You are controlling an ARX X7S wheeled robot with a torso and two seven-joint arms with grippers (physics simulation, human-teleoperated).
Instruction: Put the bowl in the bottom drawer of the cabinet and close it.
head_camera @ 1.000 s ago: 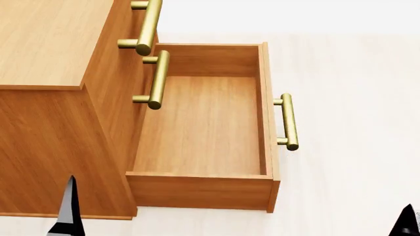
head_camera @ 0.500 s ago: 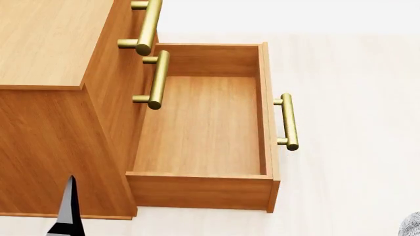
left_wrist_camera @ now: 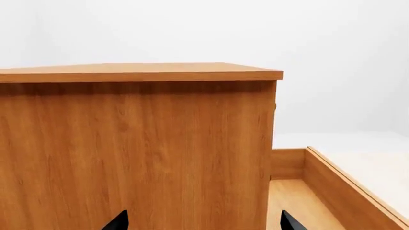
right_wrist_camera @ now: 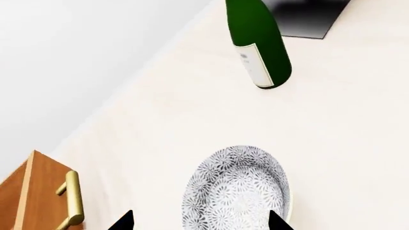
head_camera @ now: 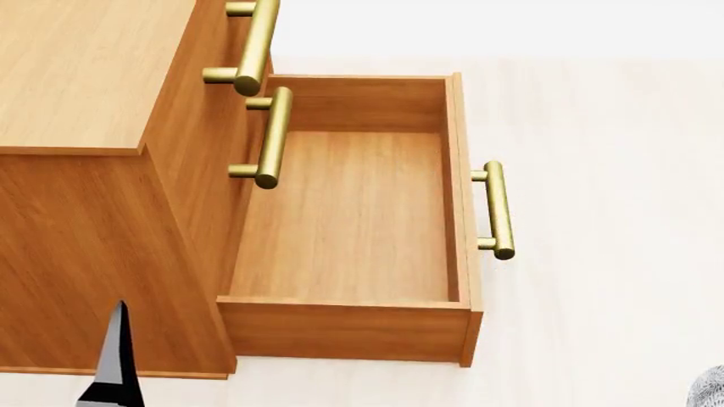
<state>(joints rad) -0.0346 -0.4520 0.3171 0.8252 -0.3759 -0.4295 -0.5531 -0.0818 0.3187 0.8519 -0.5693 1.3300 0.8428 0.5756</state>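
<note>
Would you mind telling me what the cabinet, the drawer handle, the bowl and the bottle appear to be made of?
The cabinet looks like orange-brown wood or veneer, with visible grain and a matte finish. The bottom drawer's handle looks like brushed brass: golden with a soft sheen. The bowl seems glazed ceramic, white with a blue-grey floral pattern. The bottle looks like dark green glass, glossy, with a pale label.

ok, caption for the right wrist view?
Open right pincer above patterned bowl, green bottle beyond, drawer handle alongside.

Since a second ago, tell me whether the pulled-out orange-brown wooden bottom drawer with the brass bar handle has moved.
No. The bottom drawer sits just as far out of the cabinet; its brass handle keeps its place well out from the cabinet's front corner.
</note>
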